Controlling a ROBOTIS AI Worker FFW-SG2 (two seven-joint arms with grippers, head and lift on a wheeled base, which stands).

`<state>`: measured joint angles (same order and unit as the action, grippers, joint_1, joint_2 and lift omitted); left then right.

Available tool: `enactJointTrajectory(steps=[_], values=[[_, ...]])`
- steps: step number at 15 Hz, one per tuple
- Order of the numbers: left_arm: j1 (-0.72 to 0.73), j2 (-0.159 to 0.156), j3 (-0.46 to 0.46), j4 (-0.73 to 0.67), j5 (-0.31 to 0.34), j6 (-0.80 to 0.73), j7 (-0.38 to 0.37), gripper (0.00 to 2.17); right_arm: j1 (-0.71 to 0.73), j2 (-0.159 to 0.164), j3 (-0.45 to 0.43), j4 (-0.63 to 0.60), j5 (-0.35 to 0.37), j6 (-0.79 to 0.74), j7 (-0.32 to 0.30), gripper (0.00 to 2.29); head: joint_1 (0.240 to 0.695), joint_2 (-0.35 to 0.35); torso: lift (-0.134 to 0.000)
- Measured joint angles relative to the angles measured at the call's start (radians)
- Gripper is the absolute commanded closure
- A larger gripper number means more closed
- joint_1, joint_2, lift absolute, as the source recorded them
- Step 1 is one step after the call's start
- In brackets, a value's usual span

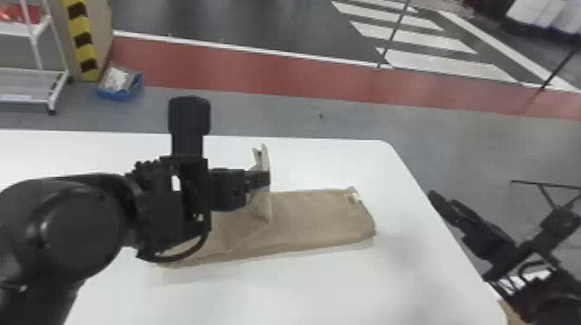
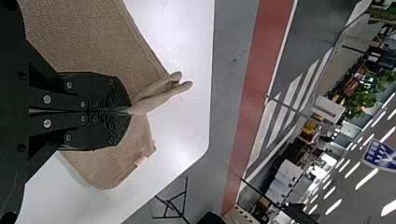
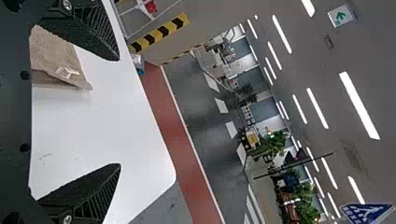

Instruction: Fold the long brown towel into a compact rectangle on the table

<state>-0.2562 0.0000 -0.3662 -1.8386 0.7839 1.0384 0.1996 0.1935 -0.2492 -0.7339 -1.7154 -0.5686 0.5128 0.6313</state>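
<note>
Your left gripper (image 1: 259, 178) is clenched on a raised fold of the long brown cloth towel (image 1: 320, 218), with the fold's pale edge standing up past its fingertips. The rest of the towel lies on the smooth white table (image 1: 302, 289), running from below that gripper out to its right, and the end on that side carries a small whitish tag (image 1: 354, 196). In the left wrist view you can see the pinched cloth poking out beyond the closed fingertips, with towel spread on both sides of the grip. Your right gripper (image 1: 497, 220) is at the table's right edge, well apart from the towel, and the right wrist view shows its black ridged fingers (image 3: 95, 32) wide apart with no cloth between their tips. As for containers, there's an open blue plastic bin (image 1: 113, 96) on the gray floor, beyond and to the left of your left gripper; it holds something whitish, crumpled-looking, too blurred to name. Farther left of that same gripper you have a white metal rack (image 1: 32, 101) on casters, with a red item (image 1: 19, 15) on its upper level and a pale flat piece (image 1: 15, 97) on the lower shelf. A yellow-and-black striped guard (image 1: 82, 41) stands between rack and bin.
</note>
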Motion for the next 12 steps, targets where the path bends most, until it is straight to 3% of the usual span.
enactJointTrajectory(steps=[3, 5, 7, 12], values=[[0.004, 0.0, -0.039, 0.042, 0.01, -0.087, -0.003, 1.6, 0.004, -0.004, -0.021, 0.022, -0.005, -0.019, 0.009, 0.07, 0.681, -0.35, -0.124], [0.006, 0.0, -0.067, 0.071, 0.021, -0.113, -0.006, 1.39, 0.004, -0.005, -0.025, 0.03, -0.015, -0.019, 0.011, 0.07, 0.685, -0.35, -0.124], [0.006, 0.0, -0.098, 0.081, 0.021, -0.133, -0.004, 0.01, 0.001, -0.006, -0.023, 0.035, -0.025, -0.016, 0.01, 0.07, 0.688, -0.35, -0.124], [0.007, 0.0, -0.146, 0.128, 0.008, -0.333, -0.064, 0.03, -0.002, 0.023, 0.034, -0.015, -0.03, 0.038, -0.012, 0.07, 0.678, -0.35, -0.124]])
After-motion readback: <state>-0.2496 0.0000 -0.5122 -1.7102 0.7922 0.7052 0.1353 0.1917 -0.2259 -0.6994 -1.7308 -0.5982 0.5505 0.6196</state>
